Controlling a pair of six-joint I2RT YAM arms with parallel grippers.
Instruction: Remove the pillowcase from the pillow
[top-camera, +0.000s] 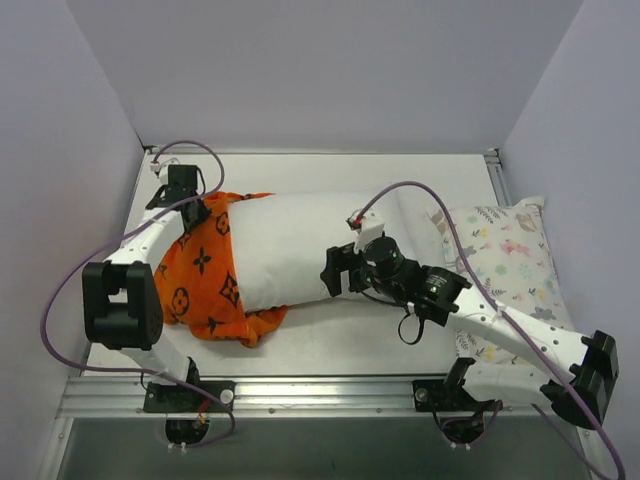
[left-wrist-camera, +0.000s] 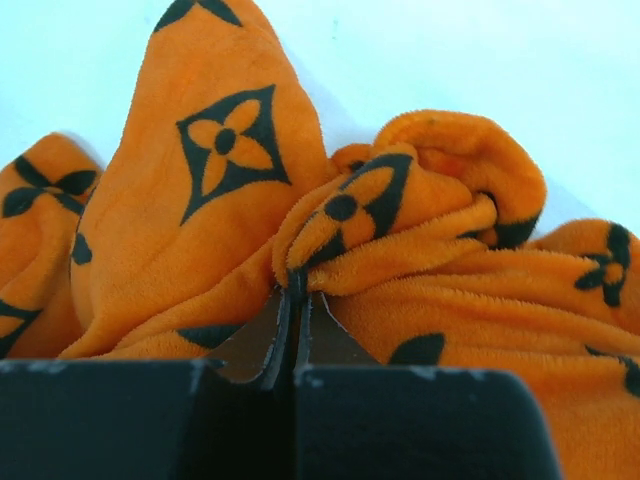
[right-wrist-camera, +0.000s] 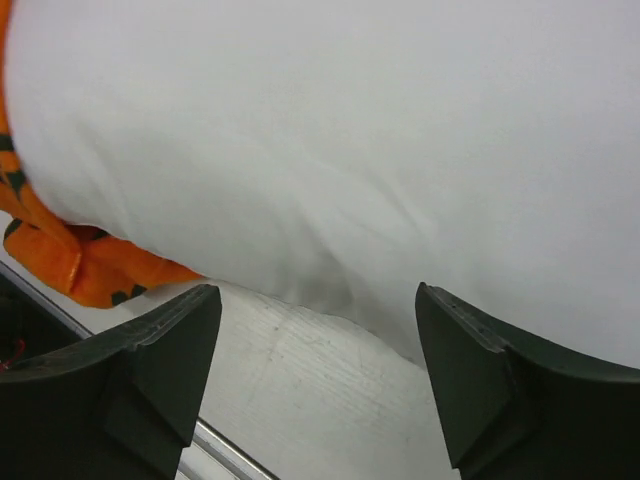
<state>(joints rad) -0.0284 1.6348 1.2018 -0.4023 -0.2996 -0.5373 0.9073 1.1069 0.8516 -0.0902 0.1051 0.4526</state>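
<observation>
The pillowcase (top-camera: 205, 280) is bunched at the left side of the table (top-camera: 340, 345), a rumpled orange heap with black flower and circle marks. The white pillow (top-camera: 290, 250) sticks out of it to the right, lying across the middle of the table. Its left end goes in under the orange cloth, and I can't see how far in it reaches.

The left gripper (left-wrist-camera: 297, 296) has its claw pinched right down on a raised fold of the pillowcase. In the left wrist view the two fingers meet with only a sliver of cloth between them. The gripper's own black body blocks the bottom of that view, so the fabric under it is hidden. From above, that claw is a dark shape at the far corner of the heap, hard to pick out against the print.

The right gripper (right-wrist-camera: 318, 300) stands wide open at the pillow's near edge and holds nothing. Its fingers (right-wrist-camera: 170, 350) are spread on either side of a patch of bare table, with the pillow's white side bulging just beyond the tips. A scrap of orange shows at the left of that view.

An animal-print pillow (top-camera: 515, 250) lies at the right, its near end covered by the right arm.
</observation>
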